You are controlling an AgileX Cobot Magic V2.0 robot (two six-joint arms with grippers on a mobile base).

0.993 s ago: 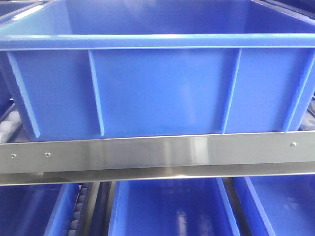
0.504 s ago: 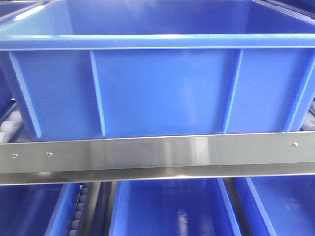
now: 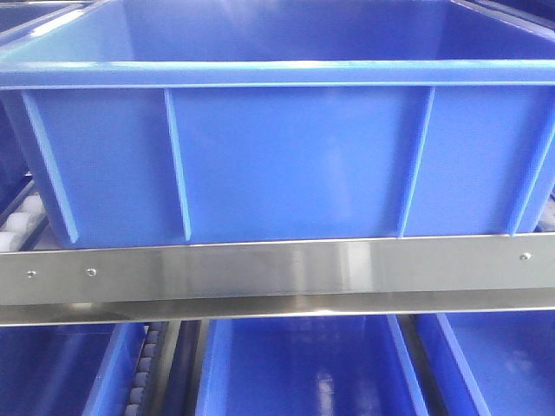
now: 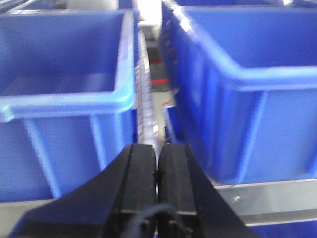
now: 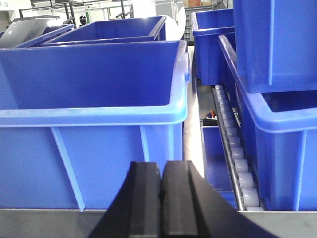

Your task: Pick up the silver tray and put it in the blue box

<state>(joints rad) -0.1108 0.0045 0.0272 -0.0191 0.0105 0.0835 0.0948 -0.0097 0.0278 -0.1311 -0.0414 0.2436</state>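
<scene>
The blue box [image 3: 286,156] fills the front view, ribbed side wall facing me, standing on a shelf; what shows of its inside is bare. The silver tray shows at the top left of the right wrist view. My left gripper [image 4: 157,151] is shut with nothing between its black fingers and points at the gap between two blue crates [image 4: 64,99] [image 4: 247,74]. My right gripper [image 5: 161,168] is also shut and empty, level with the side wall of a blue crate [image 5: 94,99] just ahead.
A steel rail [image 3: 277,273] runs across the shelf front under the box. More blue crates [image 3: 303,364] sit on the level below. White conveyor rollers [image 5: 237,163] run between crates, with stacked crates [image 5: 277,124] at the right.
The box and rail have drifted slightly right and down in the front view, so the camera has shifted a little. Nothing was taken hold of or let go.
</scene>
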